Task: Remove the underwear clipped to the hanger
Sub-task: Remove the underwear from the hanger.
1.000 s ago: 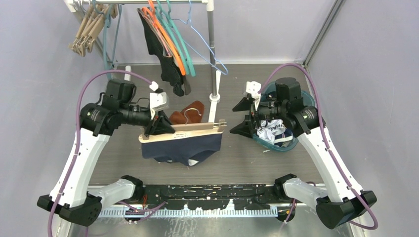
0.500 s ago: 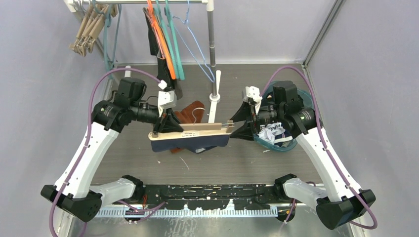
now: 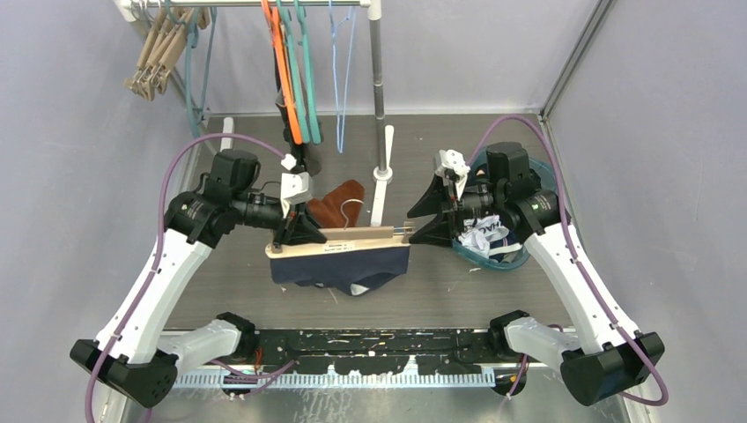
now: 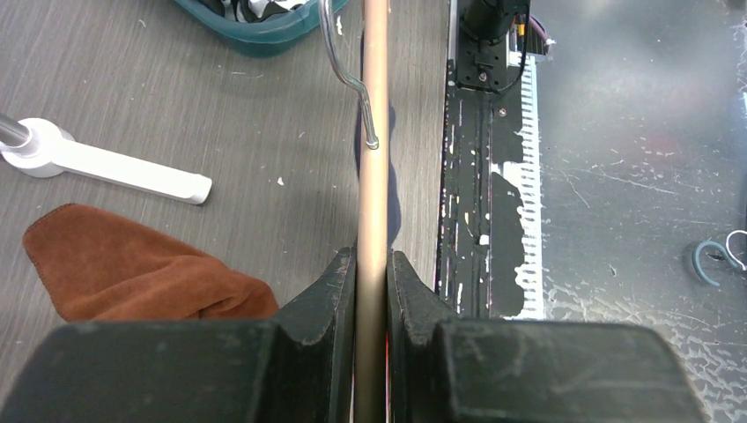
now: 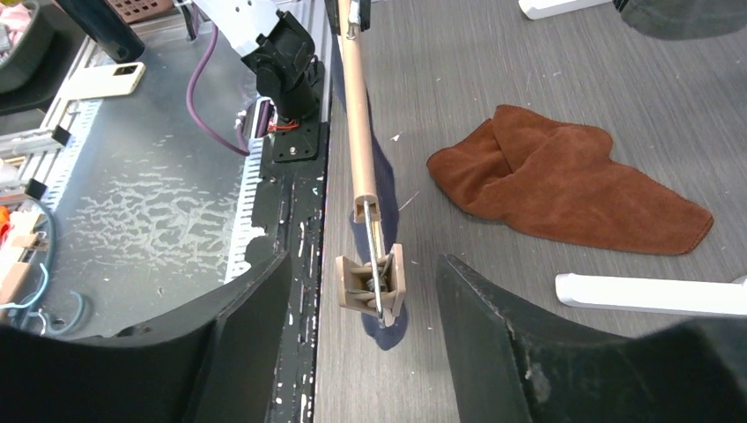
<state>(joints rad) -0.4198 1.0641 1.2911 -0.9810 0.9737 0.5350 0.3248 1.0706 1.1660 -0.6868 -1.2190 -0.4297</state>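
Observation:
A wooden hanger (image 3: 339,241) hangs level above the table with dark navy underwear (image 3: 343,267) clipped under it. My left gripper (image 3: 295,231) is shut on the hanger's left part; in the left wrist view the bar (image 4: 373,176) runs between its closed fingers (image 4: 372,264). My right gripper (image 3: 423,220) is open at the hanger's right end. In the right wrist view the wooden clip (image 5: 372,284) sits between its spread fingers (image 5: 363,264), touching neither, with a bit of navy underwear (image 5: 388,330) below it.
A rust-brown cloth (image 3: 336,203) lies on the table behind the hanger. A teal basket (image 3: 520,256) with clothes stands at the right. A clothes rack (image 3: 379,88) at the back holds several hangers and a dark garment (image 3: 304,150); its white foot (image 3: 379,198) lies mid-table.
The left gripper has carried the hanger and underwear slightly rightwards. The right gripper has come round the hanger's right-end clip. The rack's hangers have swung.

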